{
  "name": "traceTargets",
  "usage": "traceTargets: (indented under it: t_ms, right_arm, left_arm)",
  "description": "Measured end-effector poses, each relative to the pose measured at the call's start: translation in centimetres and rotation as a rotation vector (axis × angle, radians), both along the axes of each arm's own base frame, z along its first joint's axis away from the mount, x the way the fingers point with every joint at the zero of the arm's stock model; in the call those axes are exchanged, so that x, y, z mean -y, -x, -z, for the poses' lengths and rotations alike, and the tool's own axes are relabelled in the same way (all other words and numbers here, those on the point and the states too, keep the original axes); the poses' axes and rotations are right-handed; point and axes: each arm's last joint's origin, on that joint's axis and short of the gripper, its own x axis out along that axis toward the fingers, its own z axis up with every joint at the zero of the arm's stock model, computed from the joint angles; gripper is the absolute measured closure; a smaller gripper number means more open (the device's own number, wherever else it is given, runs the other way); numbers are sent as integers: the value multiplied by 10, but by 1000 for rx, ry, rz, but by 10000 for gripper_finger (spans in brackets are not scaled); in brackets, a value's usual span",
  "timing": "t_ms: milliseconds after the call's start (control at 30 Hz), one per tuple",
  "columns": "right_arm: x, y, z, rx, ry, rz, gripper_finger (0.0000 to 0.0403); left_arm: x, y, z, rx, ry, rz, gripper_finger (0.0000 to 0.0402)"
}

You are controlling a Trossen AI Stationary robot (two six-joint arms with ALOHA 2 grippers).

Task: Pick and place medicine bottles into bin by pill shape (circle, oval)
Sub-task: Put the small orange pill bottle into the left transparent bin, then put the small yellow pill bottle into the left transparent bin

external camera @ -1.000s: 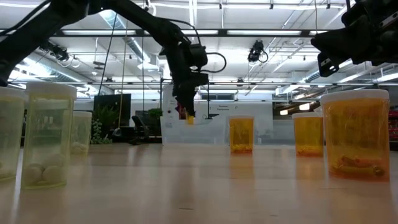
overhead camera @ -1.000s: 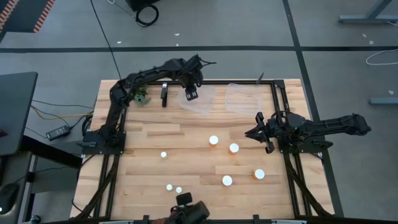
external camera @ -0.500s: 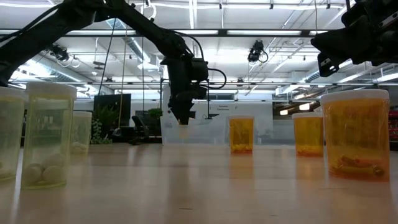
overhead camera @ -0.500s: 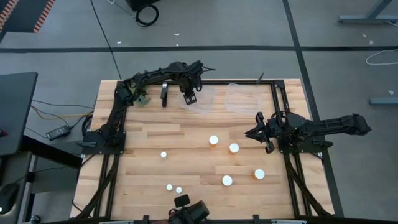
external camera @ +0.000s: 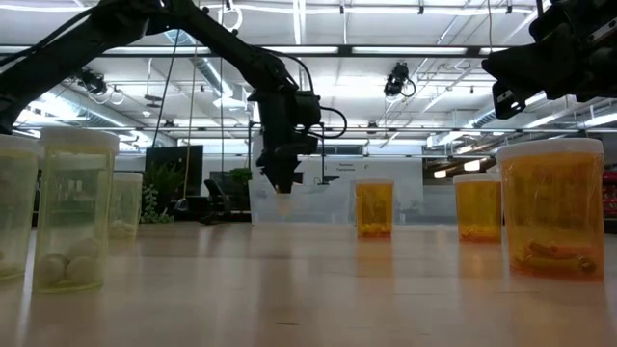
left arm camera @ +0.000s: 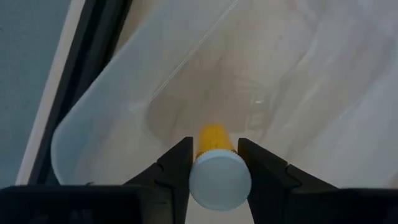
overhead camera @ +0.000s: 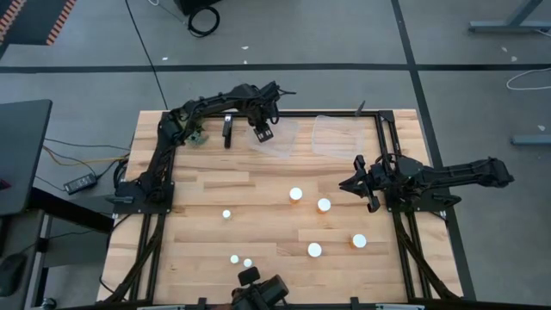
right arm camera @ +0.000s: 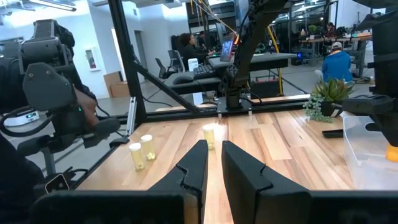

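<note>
Left wrist view shows the left gripper (left arm camera: 214, 163) clamped on a white-capped amber medicine bottle (left arm camera: 216, 171), with the clear bin (left arm camera: 124, 112) directly beyond its fingertips. Farther off, the right gripper (overhead camera: 353, 183) waits mid-table, fingers nearly closed on nothing, with loose bottles (overhead camera: 296, 194) just beside it.

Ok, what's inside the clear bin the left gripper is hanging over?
Nothing shows on the clear bin floor. The left gripper, shut on a small bottle, covers part of it, so that patch stays unseen.
</note>
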Motion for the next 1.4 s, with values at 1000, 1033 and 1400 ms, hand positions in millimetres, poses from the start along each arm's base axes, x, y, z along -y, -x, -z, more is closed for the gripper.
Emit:
traceTargets:
  t_ms: [1000, 1033, 1400]
  right_arm:
    - [0, 0, 0, -1, 0, 0, 349]
    - [0, 0, 0, 0, 0, 0, 349]
    - [0, 0, 0, 0, 0, 0, 349]
  left_arm:
    - [0, -2, -7, 8, -9, 14, 192]
    - [-1, -2, -11, 15, -14, 14, 191]
    - [6, -11, -72, 68, -51, 40, 194]
